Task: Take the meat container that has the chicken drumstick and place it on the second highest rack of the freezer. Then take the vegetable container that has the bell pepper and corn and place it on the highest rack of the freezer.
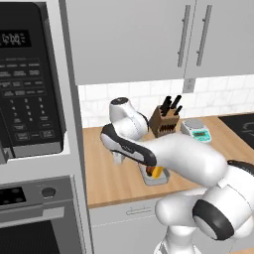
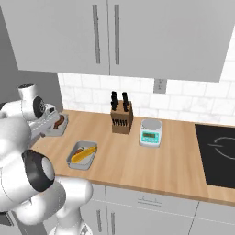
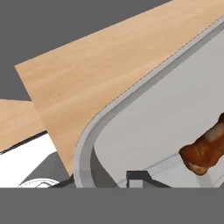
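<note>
The meat container [image 2: 61, 125], a shallow grey tray holding the reddish-brown chicken drumstick [image 2: 58, 122], is held up above the counter's left end. My gripper [image 2: 49, 123] has hold of its left edge. In the hand view the tray's rim [image 3: 85, 140] runs between the narrowly set jaws, one fingertip [image 3: 135, 177] is inside the wall, and the drumstick [image 3: 205, 148] lies just beyond. The vegetable container [image 2: 73, 163], with the yellow corn [image 2: 85, 154] and the dark red bell pepper [image 2: 78, 150], stands nearer the counter's front [image 1: 161, 179]. The freezer and its racks are out of view.
A knife block [image 2: 122, 118] and a small kitchen scale [image 2: 150, 132] stand by the tiled back wall. A black cooktop [image 2: 215, 153] fills the counter's right end. Wall cabinets [image 2: 137, 32] hang above. A microwave [image 1: 27, 84] and an oven [image 1: 34, 213] are to the left.
</note>
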You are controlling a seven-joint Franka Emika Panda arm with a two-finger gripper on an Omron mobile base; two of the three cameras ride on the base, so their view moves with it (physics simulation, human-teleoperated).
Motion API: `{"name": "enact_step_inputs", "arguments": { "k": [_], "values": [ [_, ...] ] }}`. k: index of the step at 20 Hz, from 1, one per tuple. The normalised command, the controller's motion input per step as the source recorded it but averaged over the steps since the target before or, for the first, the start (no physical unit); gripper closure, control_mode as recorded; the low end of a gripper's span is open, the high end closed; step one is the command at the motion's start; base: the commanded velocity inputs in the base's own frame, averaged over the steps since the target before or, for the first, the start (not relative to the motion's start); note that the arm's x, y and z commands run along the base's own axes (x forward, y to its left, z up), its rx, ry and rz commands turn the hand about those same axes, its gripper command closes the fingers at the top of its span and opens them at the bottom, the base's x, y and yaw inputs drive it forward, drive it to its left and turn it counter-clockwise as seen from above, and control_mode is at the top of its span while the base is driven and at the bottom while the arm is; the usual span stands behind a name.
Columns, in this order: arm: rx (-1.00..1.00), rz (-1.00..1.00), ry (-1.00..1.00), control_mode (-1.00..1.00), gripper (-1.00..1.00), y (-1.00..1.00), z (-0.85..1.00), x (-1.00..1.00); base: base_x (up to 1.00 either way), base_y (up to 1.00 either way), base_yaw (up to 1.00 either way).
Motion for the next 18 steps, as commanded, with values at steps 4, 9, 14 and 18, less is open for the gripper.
{"name": "enact_step_inputs", "arguments": {
  "k": [4,9,14,18],
  "values": [
    [0.06,-0.04,-0.04,-1.00,1.00,-0.69,0.37,-0.45,0.00,0.00,0.00],
    [0.05,-0.05,-0.05,-1.00,1.00,-0.76,0.27,-0.52,0.00,0.00,0.00],
    [0.05,-0.08,0.00,-1.00,1.00,-0.77,0.33,-0.24,0.00,0.00,0.00],
    [0.02,-0.06,-0.02,-1.00,1.00,-0.63,0.26,-0.16,0.00,0.00,0.00]
  ]
}}
